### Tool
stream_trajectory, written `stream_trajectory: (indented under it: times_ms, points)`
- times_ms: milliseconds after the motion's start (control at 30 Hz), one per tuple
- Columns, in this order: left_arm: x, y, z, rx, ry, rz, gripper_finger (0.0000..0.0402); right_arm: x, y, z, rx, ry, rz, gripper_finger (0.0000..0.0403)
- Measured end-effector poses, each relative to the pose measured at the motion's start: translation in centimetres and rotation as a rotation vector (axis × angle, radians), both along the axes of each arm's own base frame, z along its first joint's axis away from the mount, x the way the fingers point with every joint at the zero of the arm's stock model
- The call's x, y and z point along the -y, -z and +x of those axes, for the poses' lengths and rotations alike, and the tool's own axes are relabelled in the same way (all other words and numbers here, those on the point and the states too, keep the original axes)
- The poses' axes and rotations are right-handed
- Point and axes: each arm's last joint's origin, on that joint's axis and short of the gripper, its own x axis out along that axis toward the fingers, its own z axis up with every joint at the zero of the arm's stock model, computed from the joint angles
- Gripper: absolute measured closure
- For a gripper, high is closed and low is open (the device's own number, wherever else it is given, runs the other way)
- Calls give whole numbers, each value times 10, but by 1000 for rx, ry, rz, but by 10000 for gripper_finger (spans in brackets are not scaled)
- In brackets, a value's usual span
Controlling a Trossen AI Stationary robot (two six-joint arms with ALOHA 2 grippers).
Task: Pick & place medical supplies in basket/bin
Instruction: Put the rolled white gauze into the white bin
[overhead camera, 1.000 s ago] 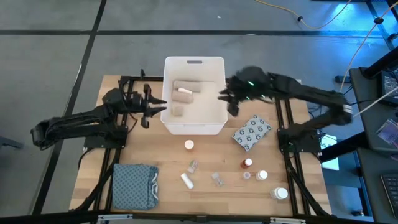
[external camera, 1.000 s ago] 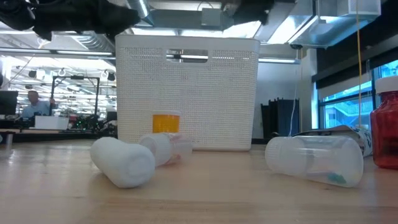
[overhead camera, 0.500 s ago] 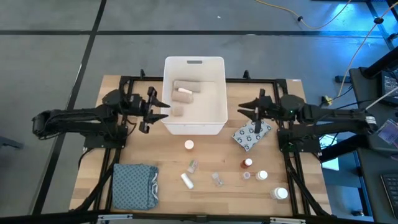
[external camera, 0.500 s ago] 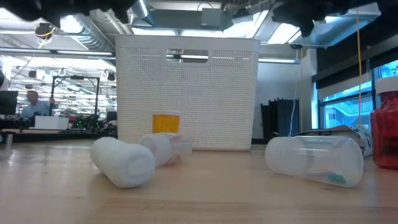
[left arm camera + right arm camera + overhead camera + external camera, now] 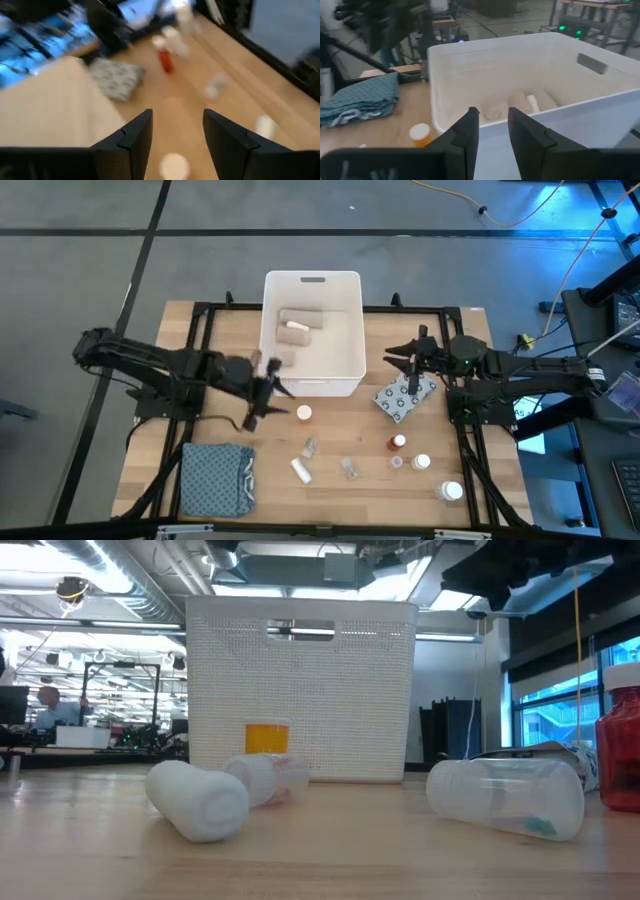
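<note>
White tub point(image 5: 312, 380) at table's twelve o'clock, beige rolls point(image 5: 296, 332) inside. White-capped orange bottle point(image 5: 303, 413) just at its six. Left gripper point(image 5: 268, 395) at tub's seven, fingers parted, empty. Right gripper point(image 5: 398, 360) at three, narrowly parted, empty.

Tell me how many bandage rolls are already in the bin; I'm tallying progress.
3 show in the white bin: two rolls toward its handle end, one smaller roll nearer the front wall. Others could hide under them.
</note>
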Motion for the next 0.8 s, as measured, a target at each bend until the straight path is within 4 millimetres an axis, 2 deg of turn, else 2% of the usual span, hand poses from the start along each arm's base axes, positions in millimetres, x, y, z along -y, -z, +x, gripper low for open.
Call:
stream_trajectory:
  times_ms: [200,333,500,800]
  points:
    - [42,21,25,-165,126,47,234,2,0,-1,4,62,14,296]
    - [61,43,41,-253,151,53,235,2,0,-1,1,62,15,296]
    - [70,77,59,-353,154,73,247,2,1,-1,-1,64,26,296]
    - [83,123,83,-433,262,-1,267,2,8,-2,-60,82,98,296]
